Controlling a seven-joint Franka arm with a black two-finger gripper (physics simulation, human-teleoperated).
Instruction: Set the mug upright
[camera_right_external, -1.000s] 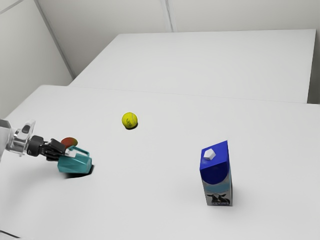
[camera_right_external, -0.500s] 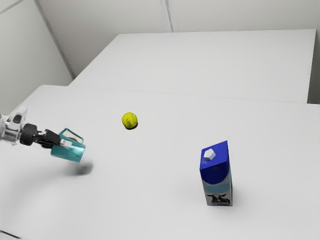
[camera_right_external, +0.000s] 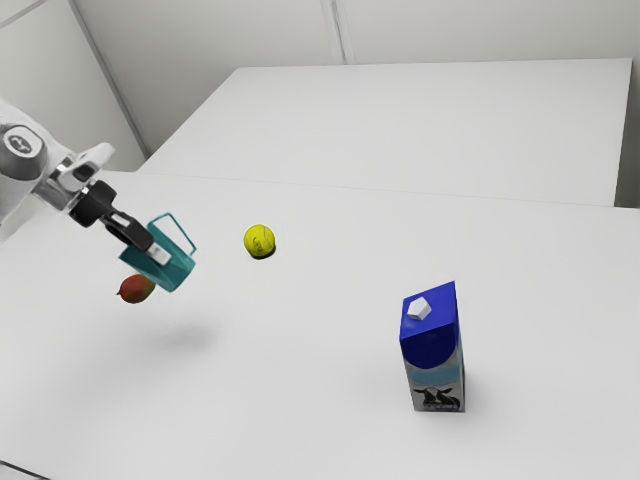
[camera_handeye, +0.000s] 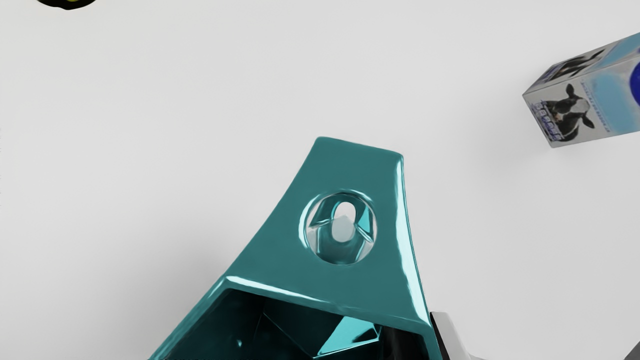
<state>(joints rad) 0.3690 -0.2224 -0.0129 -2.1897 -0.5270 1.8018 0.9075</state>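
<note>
Mug (camera_right_external: 173, 273) of glossy teal, with an angular loop handle, is raised at the left of the exterior frame, higher than half a second ago and turned from nearly level to a steeper tilt, mouth toward upper left. Black two-finger gripper (camera_right_external: 159, 254) is clamped on it, clear of the white tabletop (camera_right_external: 300, 370). Red-green fruit (camera_right_external: 136, 289), largely hidden earlier, now shows below. Assessment: rotation favours the task; further tilting, then a level lowering beside the fruit, remains.
</note>
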